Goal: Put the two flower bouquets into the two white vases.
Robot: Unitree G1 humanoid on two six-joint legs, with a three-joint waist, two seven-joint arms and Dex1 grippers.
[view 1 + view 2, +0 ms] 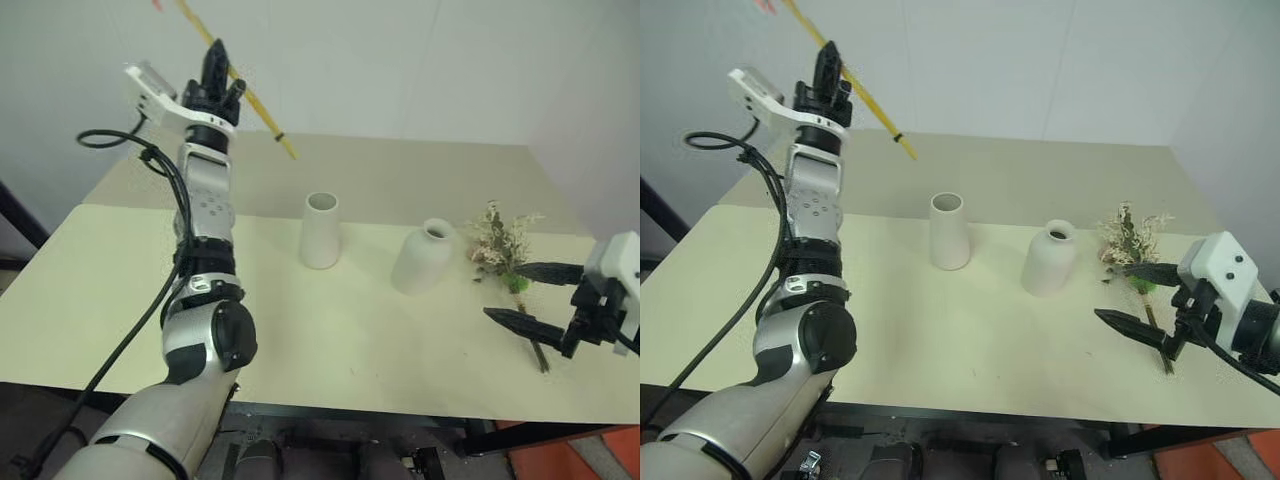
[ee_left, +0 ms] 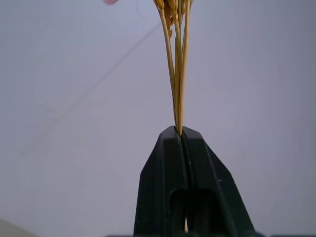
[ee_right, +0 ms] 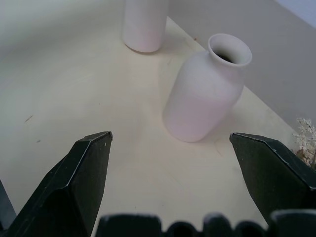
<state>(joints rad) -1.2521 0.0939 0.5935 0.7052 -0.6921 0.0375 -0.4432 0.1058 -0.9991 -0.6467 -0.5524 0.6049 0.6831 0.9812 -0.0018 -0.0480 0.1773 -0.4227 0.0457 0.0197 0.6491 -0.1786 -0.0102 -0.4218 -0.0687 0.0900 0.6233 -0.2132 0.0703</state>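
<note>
High at the far left, my left gripper (image 1: 217, 52) is shut on the slim bunch of yellow stems (image 1: 262, 111), which slants down toward the table; its blossoms run off the top of the picture. The stems (image 2: 176, 74) rise from the closed fingertips in the left wrist view. The tall cone vase (image 1: 321, 230) stands mid-table, the squat vase (image 1: 424, 256) to its right. The cream and green bouquet (image 1: 501, 245) lies on the table right of the squat vase. My right gripper (image 1: 526, 295) stands open above that bouquet's stem, holding nothing; its wrist view looks at the squat vase (image 3: 205, 94).
The pale table (image 1: 330, 340) has free room in front of and left of the vases. A white wall (image 1: 420, 60) stands behind it. A black cable (image 1: 150, 260) hangs along my left arm.
</note>
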